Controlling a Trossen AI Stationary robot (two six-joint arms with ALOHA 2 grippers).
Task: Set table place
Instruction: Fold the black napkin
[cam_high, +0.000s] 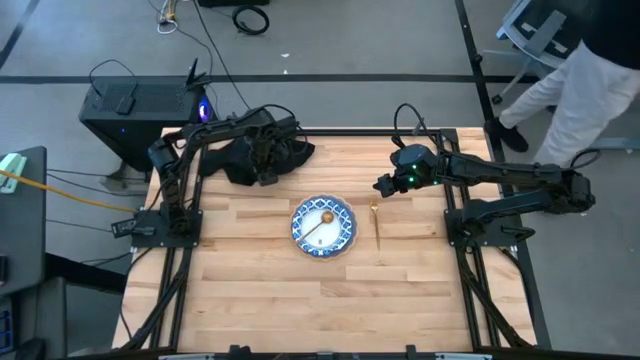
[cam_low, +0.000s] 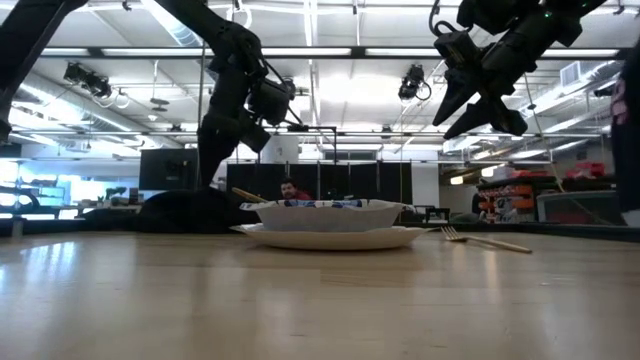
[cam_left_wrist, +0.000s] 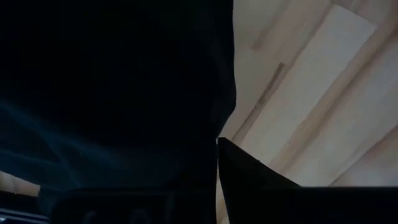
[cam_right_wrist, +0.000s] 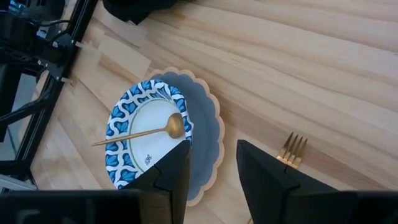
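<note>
The surface (cam_high: 250, 290) carries the blue-grey plate (cam_right_wrist: 211, 140) at its centre, with the patterned dish (cam_high: 323, 226) and gold spoon (cam_high: 321, 224) stacked on it for compactness and the fork (cam_high: 377, 226) just beside. The left claw (cam_high: 262, 150) is down on the black napkin (cam_high: 240, 160) at the far edge, though whether it has gripped the cloth cannot be told. The right claw (cam_high: 384, 186) hovers open above the fork, clear of it.

Matt black cloth napkin (cam_high: 262, 152), smooth wood table (cam_high: 400, 280), shiny gold spoon (cam_right_wrist: 144, 132)

A black computer case (cam_high: 130, 110) with a small blue light stands on the grey floor (cam_high: 350, 40) beyond the table's far left corner. Cables (cam_high: 215, 50) trail across that floor. A person in light trousers (cam_high: 575, 85) stands at the far right.
</note>
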